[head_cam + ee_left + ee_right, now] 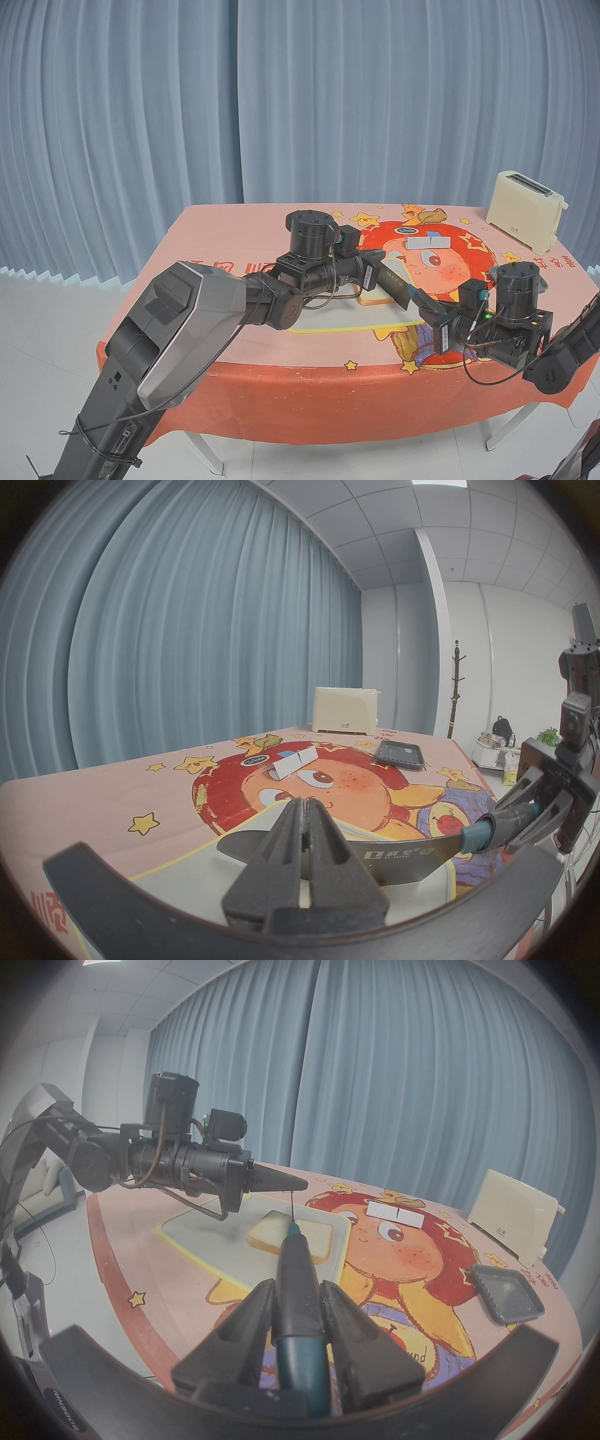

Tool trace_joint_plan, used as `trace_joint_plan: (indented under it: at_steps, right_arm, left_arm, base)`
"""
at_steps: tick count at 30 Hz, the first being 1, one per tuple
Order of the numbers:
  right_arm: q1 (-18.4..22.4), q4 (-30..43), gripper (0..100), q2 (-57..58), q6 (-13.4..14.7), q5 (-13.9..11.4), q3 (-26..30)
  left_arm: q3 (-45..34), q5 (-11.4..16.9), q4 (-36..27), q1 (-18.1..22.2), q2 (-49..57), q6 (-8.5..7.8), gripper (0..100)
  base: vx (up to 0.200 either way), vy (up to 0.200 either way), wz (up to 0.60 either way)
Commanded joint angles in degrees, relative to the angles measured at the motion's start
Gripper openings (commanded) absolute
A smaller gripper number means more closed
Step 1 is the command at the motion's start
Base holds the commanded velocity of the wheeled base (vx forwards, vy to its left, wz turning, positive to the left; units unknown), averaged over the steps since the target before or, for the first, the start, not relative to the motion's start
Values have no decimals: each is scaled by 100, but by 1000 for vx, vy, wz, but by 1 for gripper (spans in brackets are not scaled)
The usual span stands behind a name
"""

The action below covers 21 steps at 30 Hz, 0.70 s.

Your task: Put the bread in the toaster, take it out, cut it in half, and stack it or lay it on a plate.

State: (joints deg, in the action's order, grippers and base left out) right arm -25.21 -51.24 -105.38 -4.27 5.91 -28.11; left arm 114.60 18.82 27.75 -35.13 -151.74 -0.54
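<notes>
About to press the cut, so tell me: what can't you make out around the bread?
Head view: bread mostly covered by left gripper and knife.
Left wrist view: that gripper's shut fingers hide the bread.
Right wrist view: knife handle covers where blade meets bread; cut depth unclear.
</notes>
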Motion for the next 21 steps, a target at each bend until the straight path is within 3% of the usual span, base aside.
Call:
trace_joint_plan:
  at_steps: [1,5,21]
  right_arm:
    - [-1,-44,0,26,22,6,-107]
    - [-1,-326,0,17,22,6,-177]
    - [-10,-255,0,-71,-13,15,69]
  left_arm:
    - [-1,-1,29,33,-198,1,0]
    - [-1,-1,20,6,-260,-8,0]
    - [-1,-1,38,-29,303,1,0]
  base:
    - [0,0,0]
    - [0,0,0]
    - [0,0,0]
